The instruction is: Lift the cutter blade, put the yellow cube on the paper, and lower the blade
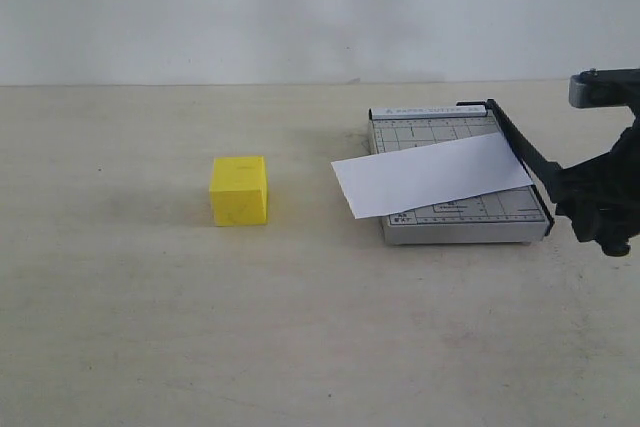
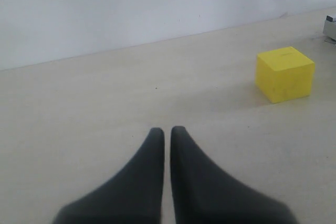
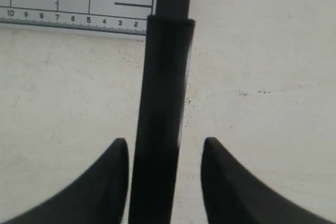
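The yellow cube [image 1: 238, 190] rests on the table left of the grey cutter base [image 1: 440, 127]; the left wrist view shows the cube [image 2: 285, 73] ahead and to one side. The white paper [image 1: 432, 175] lies slantwise across the base, one end hanging over its left edge. The cutter blade [image 1: 520, 145] lies low along the base's right edge. Its thick black handle [image 3: 160, 103] runs between the spread fingers of my right gripper [image 3: 165, 142], which is open, with a gap on one side. My left gripper [image 2: 167, 129] is shut on nothing, high over bare table, and is outside the exterior view.
A pale wall stands behind the beige table [image 1: 150, 327]. The right arm's dark body [image 1: 605, 197] fills the right edge of the exterior view. The base's ruler-marked front edge [image 3: 73, 17] shows beside the handle. A corner of the base [image 2: 331, 27] peeks in past the cube.
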Available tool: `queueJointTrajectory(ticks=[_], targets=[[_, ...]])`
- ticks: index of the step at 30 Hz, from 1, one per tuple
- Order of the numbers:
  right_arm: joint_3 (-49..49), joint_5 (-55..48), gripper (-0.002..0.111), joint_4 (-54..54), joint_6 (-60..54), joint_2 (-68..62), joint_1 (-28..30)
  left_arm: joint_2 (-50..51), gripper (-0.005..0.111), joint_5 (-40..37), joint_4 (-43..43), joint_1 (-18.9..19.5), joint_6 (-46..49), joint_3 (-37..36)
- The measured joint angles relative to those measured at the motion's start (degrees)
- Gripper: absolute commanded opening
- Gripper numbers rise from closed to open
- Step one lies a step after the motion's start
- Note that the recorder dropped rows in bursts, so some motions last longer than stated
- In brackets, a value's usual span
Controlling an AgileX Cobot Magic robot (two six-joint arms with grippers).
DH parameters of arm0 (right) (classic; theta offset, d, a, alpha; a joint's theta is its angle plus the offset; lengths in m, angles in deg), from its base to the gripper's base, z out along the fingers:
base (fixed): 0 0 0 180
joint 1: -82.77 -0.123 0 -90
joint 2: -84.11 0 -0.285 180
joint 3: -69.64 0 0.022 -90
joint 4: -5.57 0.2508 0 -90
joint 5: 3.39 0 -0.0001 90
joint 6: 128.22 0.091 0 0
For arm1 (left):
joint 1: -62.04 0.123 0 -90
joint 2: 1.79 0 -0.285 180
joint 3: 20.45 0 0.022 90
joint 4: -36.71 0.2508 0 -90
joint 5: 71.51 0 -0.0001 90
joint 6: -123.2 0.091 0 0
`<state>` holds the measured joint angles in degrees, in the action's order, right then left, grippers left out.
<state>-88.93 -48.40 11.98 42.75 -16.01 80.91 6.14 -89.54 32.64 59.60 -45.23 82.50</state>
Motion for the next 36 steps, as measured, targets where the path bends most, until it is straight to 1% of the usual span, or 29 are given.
queueJointTrajectory(ticks=[2, 4, 5, 13, 21, 28, 29, 30, 31, 33, 35, 36], targets=[[0.00, 0.24, 0.012, 0.28, 0.00, 0.01, 0.00, 0.00, 0.004, 0.00, 0.00, 0.00, 0.00, 0.00], [0.00, 0.37, 0.007, 1.04, 0.29, 0.01, 0.00, 0.00, 0.004, 0.00, 0.00, 0.00, 0.00, 0.00], [0.00, 0.50, 0.006, 1.38, 0.29, 0.01, 0.00, 0.00, 0.004, 0.00, 0.00, 0.00, 0.00, 0.00], [0.60, 1.89, 0.007, 4.00, -1.57, 0.85, 0.13, 0.00, 0.004, 0.00, 0.00, 0.00, 0.00, 0.00], [1.07, 3.60, 0.007, 5.13, -3.88, 4.84, 0.26, 0.00, 0.004, 0.00, 0.00, 0.00, 0.00, 0.00], [-3.13, 2.53, 0.007, 5.77, -4.04, 7.60, 0.64, 0.00, 0.004, 0.00, 0.00, 0.00, 0.00, 0.00], [-3.43, 2.35, 0.010, 5.77, -4.04, 7.72, 0.64, 0.00, 0.004, 0.00, 0.00, 0.00, 0.00, 0.00], [-3.55, 2.26, 0.016, 5.77, -4.04, 7.72, 0.64, 0.00, 0.004, 0.00, 0.00, 0.00, 0.00, 0.00], [-3.55, 2.22, 0.025, 5.85, -4.19, 7.72, 0.64, 0.00, 0.004, 0.00, 0.00, 0.00, 0.00, 0.00], [-3.55, 2.22, 0.049, 5.89, -5.14, 7.72, 0.64, 0.00, 0.004, 0.00, 0.00, 0.00, 0.00, 0.00], [-3.99, 4.39, 0.068, 6.38, -7.41, 7.72, 0.64, 0.00, 0.004, 0.00, 0.00, 0.00, 0.00, 0.00], [-4.55, 6.22, 0.068, 7.19, -8.18, 7.84, 0.41, 0.00, 0.004, 0.00, 0.00, 0.00, 0.00, 0.00]])
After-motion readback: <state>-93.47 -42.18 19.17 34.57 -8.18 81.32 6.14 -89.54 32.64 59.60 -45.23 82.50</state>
